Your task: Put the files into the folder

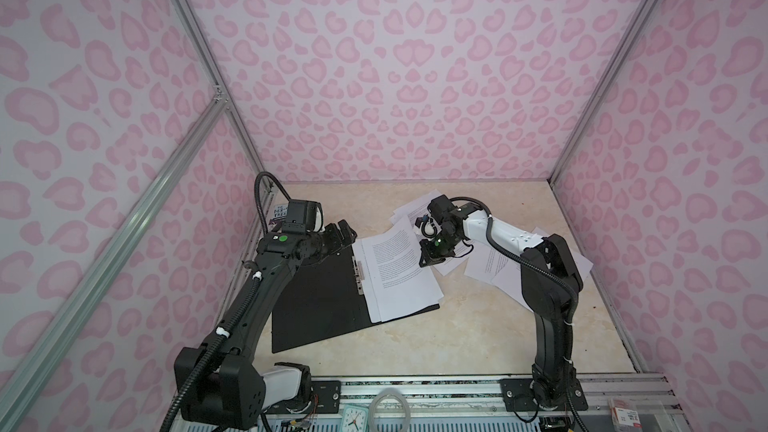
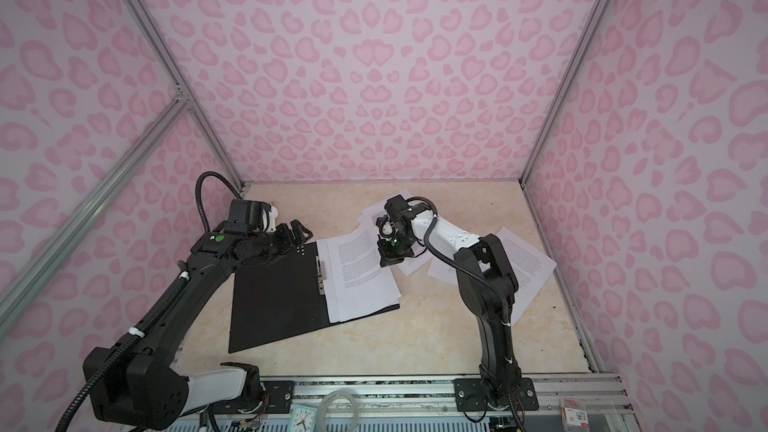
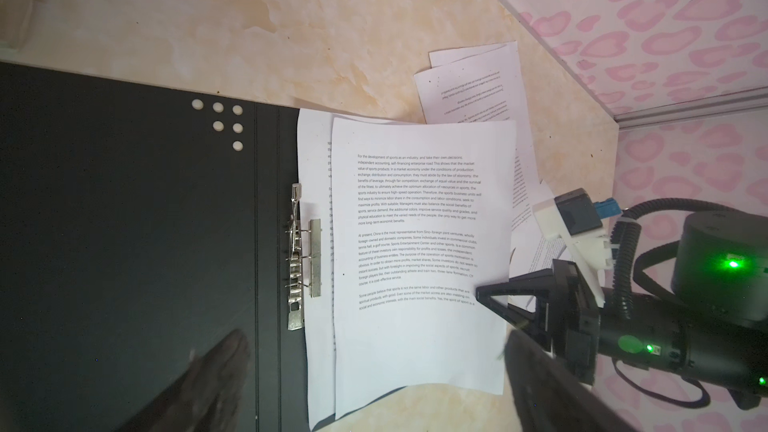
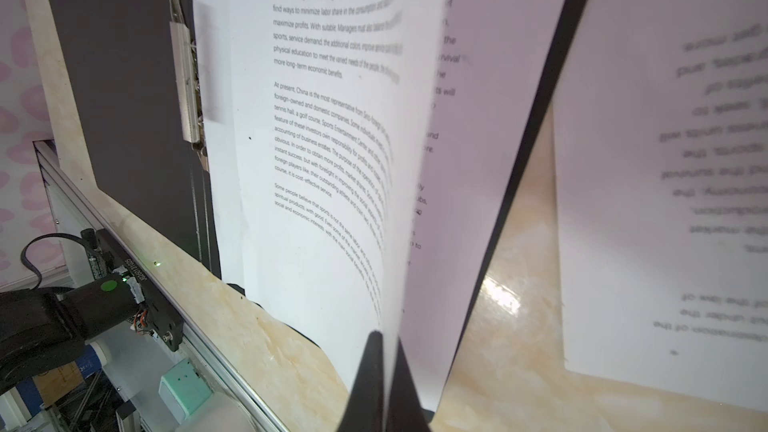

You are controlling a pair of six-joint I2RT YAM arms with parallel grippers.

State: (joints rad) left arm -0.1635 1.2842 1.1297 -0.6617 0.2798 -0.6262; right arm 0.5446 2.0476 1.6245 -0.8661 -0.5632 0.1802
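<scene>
- Peeking out behind the left arm, against the left wall, is a book (image 1: 281,214). Only "143" and "TREE" on its cover can be read; the rest is hidden.
- Left gripper (image 1: 348,233) hangs near the folder's spine with its jaws spread wide and nothing between them.
- Folder (image 1: 316,297) lies open and flat on the marbled table (image 1: 457,334), black inside facing up. Six small white dots (image 3: 218,120) sit near one corner, and a metal clip strip (image 1: 360,274) runs beside the spine.
- Files (image 1: 390,297): a few white printed sheets are stacked unevenly on the folder's right half. Their left edges reach the clip strip, and one near corner hangs over the folder's rim.
- Top sheet (image 3: 419,243) begins "For the development of sports as an industry". Lower down it reads "At present, China is the most representative".
- Right gripper (image 1: 424,260) is pinched tight on the top sheet's right edge. In the right wrist view the paper curls up from the fingers (image 4: 365,367).
- More printed sheets (image 1: 486,272) lie loose on the table to the right of and behind the folder, partly under the right arm. Their print is too small to read.
</scene>
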